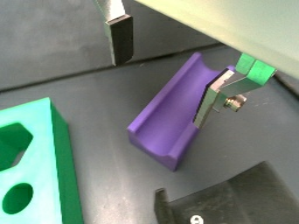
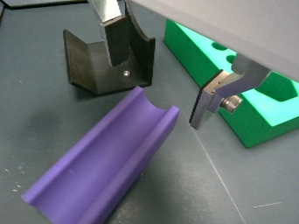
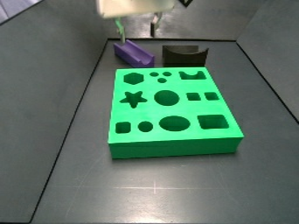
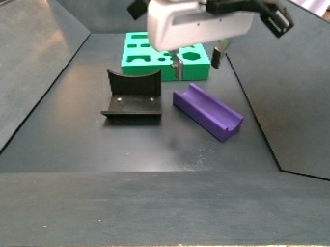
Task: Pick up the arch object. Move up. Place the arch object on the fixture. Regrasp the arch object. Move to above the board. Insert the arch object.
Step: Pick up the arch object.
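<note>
The purple arch object (image 4: 207,110) lies on the dark floor with its groove facing up, between the fixture (image 4: 131,96) and the side wall. My gripper (image 1: 165,72) hangs open over one end of it. One silver finger (image 1: 211,103) hangs well above the block. The other finger (image 1: 121,39) is well clear of it. Nothing is held. In a wrist view the arch object (image 2: 105,157) lies in front of the black fixture (image 2: 105,61), with the green board (image 2: 228,79) beside it. In a side view the board (image 3: 172,112) lies nearer than the arch object (image 3: 135,53).
Sloping dark walls (image 4: 52,87) close in the floor on both sides. The fixture (image 3: 184,55) stands just behind the board's far edge, to the right of the arch object. The board's corner (image 1: 35,157) lies close by the block.
</note>
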Tool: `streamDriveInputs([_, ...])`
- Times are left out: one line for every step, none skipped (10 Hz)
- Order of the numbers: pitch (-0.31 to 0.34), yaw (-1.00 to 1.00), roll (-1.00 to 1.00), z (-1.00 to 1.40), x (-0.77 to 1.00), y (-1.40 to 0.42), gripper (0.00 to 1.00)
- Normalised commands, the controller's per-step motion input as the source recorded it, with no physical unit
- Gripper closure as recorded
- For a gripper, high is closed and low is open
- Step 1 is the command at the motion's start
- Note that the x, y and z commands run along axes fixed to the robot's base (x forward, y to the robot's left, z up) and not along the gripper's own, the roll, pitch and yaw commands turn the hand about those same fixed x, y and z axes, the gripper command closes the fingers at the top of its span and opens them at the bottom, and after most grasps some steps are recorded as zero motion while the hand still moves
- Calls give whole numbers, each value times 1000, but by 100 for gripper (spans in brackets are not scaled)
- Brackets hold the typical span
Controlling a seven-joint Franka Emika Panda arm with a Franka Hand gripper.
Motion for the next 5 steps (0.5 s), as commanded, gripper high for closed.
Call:
streamDriveInputs([-56, 77, 180, -463, 49, 0, 0])
streamDriveInputs([-137, 220, 260, -620, 137, -9, 0])
streamDriveInputs([-150, 314, 261, -563, 320, 0, 0])
streamDriveInputs([-127, 317, 216, -506, 397, 0, 0])
streamDriveInputs([-110, 343, 190, -494, 409, 23, 0])
